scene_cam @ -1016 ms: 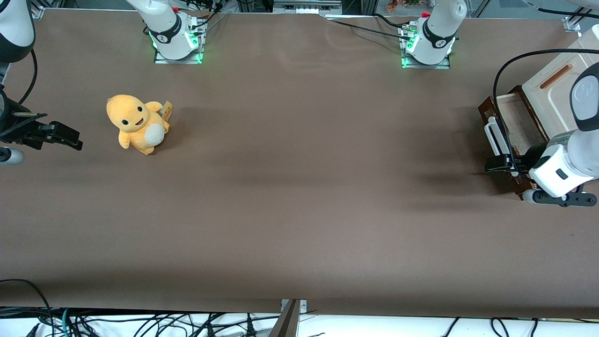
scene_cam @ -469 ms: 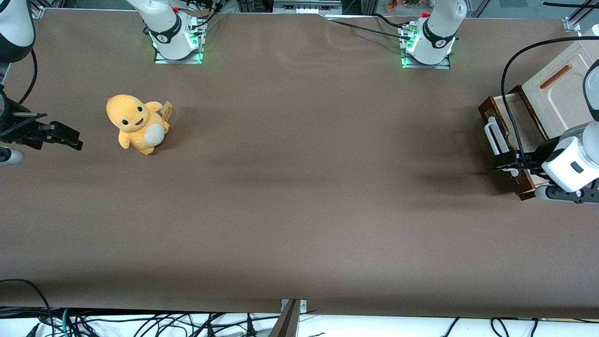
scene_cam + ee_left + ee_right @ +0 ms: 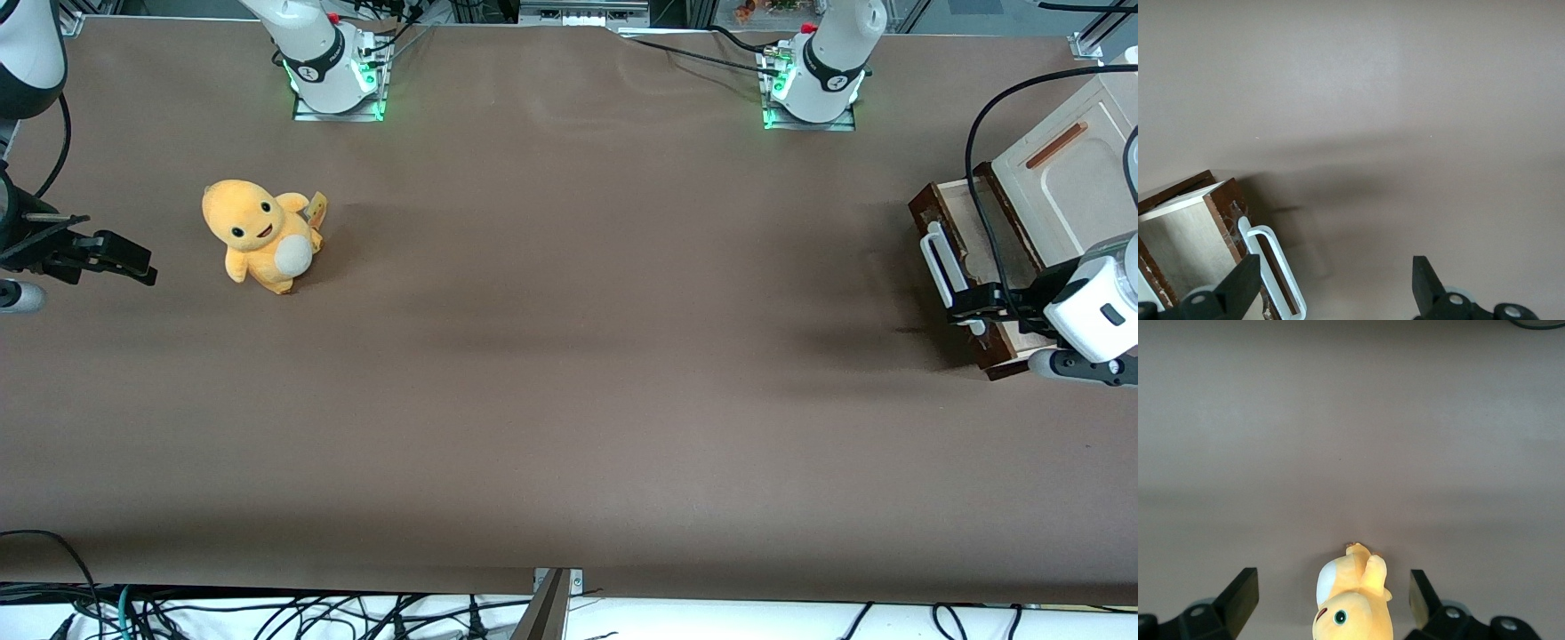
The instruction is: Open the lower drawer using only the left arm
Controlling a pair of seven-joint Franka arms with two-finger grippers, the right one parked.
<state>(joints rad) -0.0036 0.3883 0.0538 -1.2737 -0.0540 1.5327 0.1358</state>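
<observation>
Standing open, the lower drawer (image 3: 965, 253) sits beneath the spread gripper (image 3: 971, 304).

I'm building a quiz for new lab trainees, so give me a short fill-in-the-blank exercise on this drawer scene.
1. The lower drawer is pulled ____, showing its pale wood inside.
2. The gripper of the left arm has its fingers ____, with nothing between them.
3. The handle on the drawer's dark brown front is coloured ____.
4. The plush toy toward the parked arm's end of the table is coloured ____.

Missing words: open; open; white; yellow
</observation>
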